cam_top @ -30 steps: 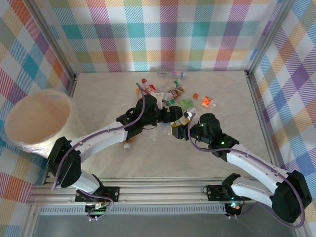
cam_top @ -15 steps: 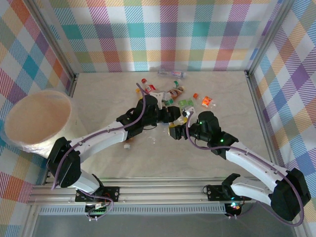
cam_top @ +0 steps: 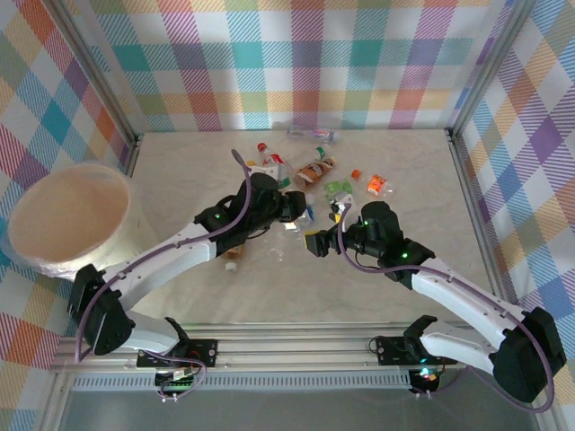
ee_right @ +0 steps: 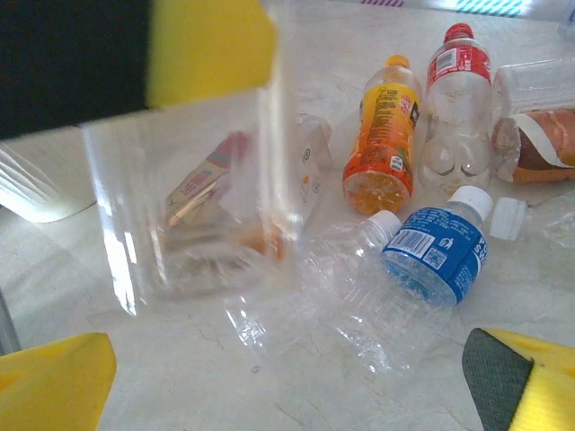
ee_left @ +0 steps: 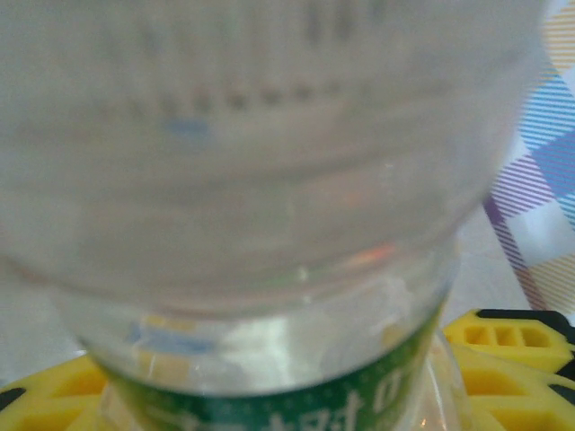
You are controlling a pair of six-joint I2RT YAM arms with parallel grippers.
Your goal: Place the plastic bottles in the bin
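My left gripper (ee_left: 278, 386) is shut on a clear plastic bottle with a green label (ee_left: 269, 269), held between its yellow fingers just above the table's middle (cam_top: 298, 212). The same bottle hangs in the upper left of the right wrist view (ee_right: 198, 197). My right gripper (ee_right: 296, 377) stands open just right of it (cam_top: 316, 242), nothing between its fingers. Below it lie a blue-label bottle (ee_right: 431, 251), an orange bottle (ee_right: 382, 135) and a red-label bottle (ee_right: 454, 99). The bin (cam_top: 67, 215) stands far left, white with a peach inside.
More bottles lie scattered behind the grippers (cam_top: 314, 169), with one at the back wall (cam_top: 310, 135) and an orange one to the right (cam_top: 374, 186). A small bottle (cam_top: 232, 262) and a clear one (cam_top: 278, 256) lie nearer the front. Metal frame posts line both sides.
My right gripper has opened wide. My left gripper has shut on the green-label bottle and drawn it a little to the left, away from the right gripper.
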